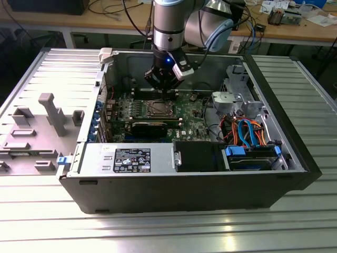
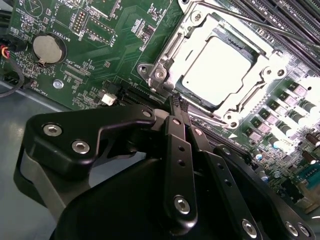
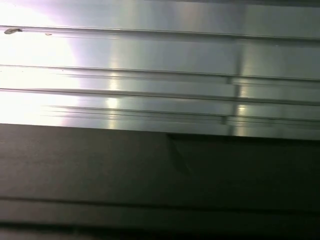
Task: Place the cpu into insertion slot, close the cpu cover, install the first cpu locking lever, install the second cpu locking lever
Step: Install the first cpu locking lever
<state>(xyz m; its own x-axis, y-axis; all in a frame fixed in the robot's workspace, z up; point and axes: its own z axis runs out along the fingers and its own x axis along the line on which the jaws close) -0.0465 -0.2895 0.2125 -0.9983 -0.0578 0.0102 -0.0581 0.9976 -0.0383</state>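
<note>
The cpu (image 2: pixel 220 70), a square chip with a bright silver top, lies inside the insertion slot (image 2: pixel 159 75) on the green motherboard. The cpu cover (image 2: pixel 172 47), a silvery frame, lies flat around the chip. A thin metal lever rod (image 2: pixel 260 27) runs along the far side of the socket. My gripper (image 2: pixel 176 99) is shut with nothing between its black fingers, and its tips sit just beside the socket's near edge. In the exterior view the gripper (image 1: pixel 164 90) hangs inside the open computer case, right above the socket (image 1: pixel 158 109).
A long black card (image 1: pixel 150 126) lies in front of the socket, and a power supply (image 1: pixel 126 158) fills the case front. Drive bays with coloured cables (image 1: pixel 247 132) stand at the exterior view's right. Grey fixtures (image 1: pixel 50 113) sit on the ribbed table. A coin battery (image 2: pixel 48 48) is on the board.
</note>
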